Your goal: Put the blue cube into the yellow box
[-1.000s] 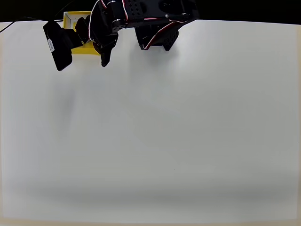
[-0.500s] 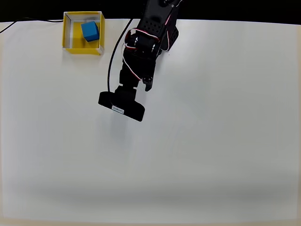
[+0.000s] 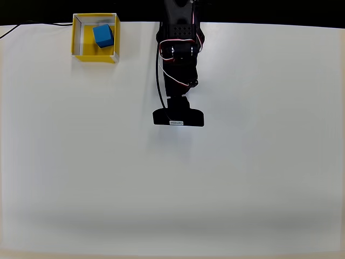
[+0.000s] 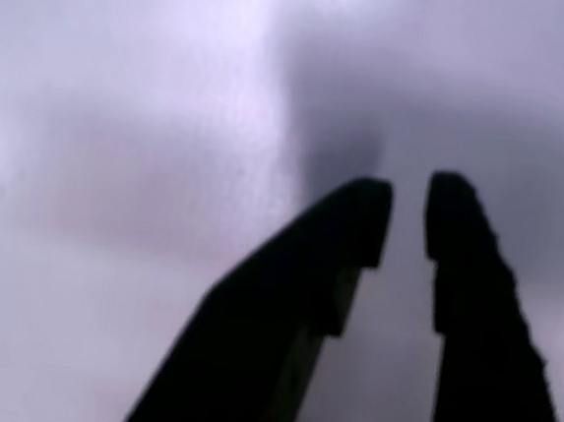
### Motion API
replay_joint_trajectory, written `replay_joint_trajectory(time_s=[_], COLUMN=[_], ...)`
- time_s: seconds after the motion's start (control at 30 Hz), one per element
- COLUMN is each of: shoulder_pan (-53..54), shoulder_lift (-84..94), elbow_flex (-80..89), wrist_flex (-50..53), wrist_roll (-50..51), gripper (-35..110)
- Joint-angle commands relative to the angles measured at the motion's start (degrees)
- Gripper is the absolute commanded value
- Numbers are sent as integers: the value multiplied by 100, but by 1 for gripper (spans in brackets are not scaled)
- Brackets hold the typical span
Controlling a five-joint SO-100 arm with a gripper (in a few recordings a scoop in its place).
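In the overhead view the blue cube (image 3: 103,35) lies inside the yellow box (image 3: 77,36), toward its right wall, at the table's far left corner. My black arm (image 3: 179,59) reaches from the back edge toward the table's middle, well to the right of the box, and its wrist block (image 3: 178,117) covers the fingers from above. The wrist view shows my gripper (image 4: 408,207) over bare white table. Its two dark fingertips (image 4: 366,213) stand a narrow gap apart with nothing between them.
A thin black cable (image 3: 21,26) runs off the table's back left corner. The white tabletop (image 3: 178,189) stretches bare in front of the arm and to both sides.
The arm has swung from over the box at the far left to the table's middle, uncovering the blue cube lying in the box. In the last half second it turned straighter.
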Motion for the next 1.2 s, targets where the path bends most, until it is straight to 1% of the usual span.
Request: replay_joint_trajectory(time_s=[0.0, 0.1, 0.37, 0.53, 1.17], shoulder_pan=[70, 167, 229, 483, 492], shoulder_lift=[369, 369, 352, 360, 352], elbow_flex=[167, 439, 448, 448, 448], wrist_flex=[88, -88, 0, 0, -9], wrist_roll=[-62, -185, 396, 457, 483], gripper=[0, 0, 0, 0, 0])
